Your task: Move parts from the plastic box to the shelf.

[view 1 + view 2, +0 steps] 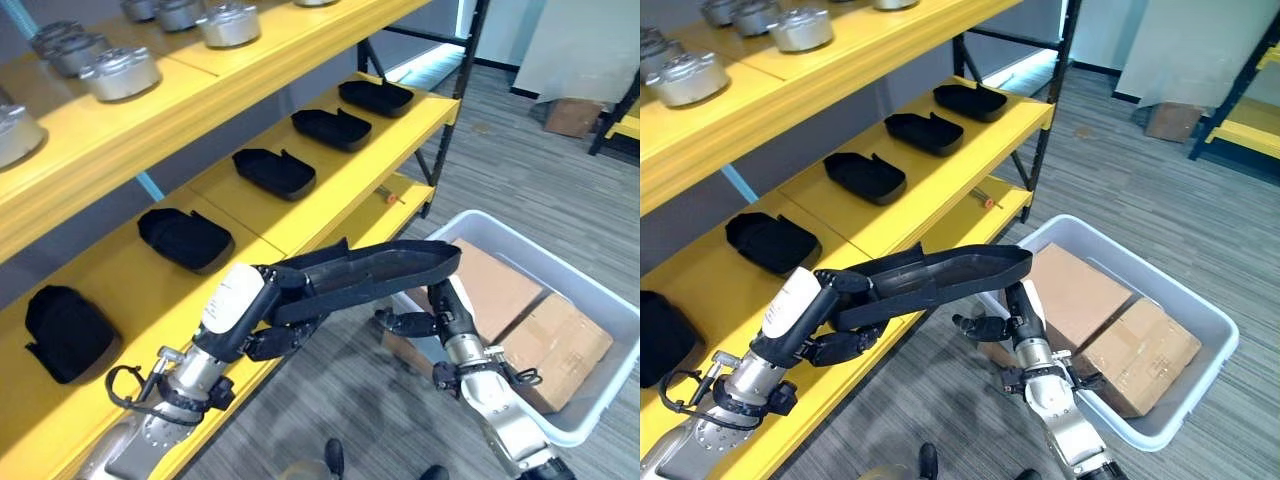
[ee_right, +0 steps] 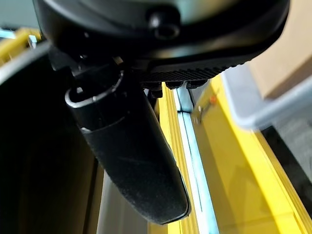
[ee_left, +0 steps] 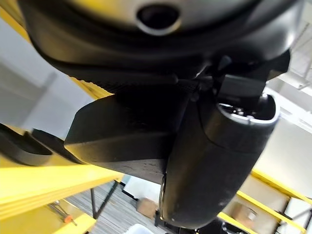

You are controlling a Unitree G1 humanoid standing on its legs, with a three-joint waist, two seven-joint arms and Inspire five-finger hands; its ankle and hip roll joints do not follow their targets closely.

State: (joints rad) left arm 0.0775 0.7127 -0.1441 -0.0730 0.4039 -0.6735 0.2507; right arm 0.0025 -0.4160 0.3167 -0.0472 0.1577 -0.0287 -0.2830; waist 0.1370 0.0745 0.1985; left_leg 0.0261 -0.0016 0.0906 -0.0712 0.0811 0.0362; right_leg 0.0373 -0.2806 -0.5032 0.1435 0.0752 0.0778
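Observation:
A long black moulded part hangs level in front of the yellow shelf, between the shelf and the grey plastic box. My left hand is shut on its near end, the fingers on top and the thumb underneath. My right hand sits just under the part's far end by the box's near corner, with its fingers stretched out towards the shelf. In the right wrist view its thumb is straight beside the dark part.
Several black parts lie in a row on the middle shelf, with a small orange-handled tool near its end. Metal parts sit on the upper shelf. Two cardboard boxes lie in the plastic box.

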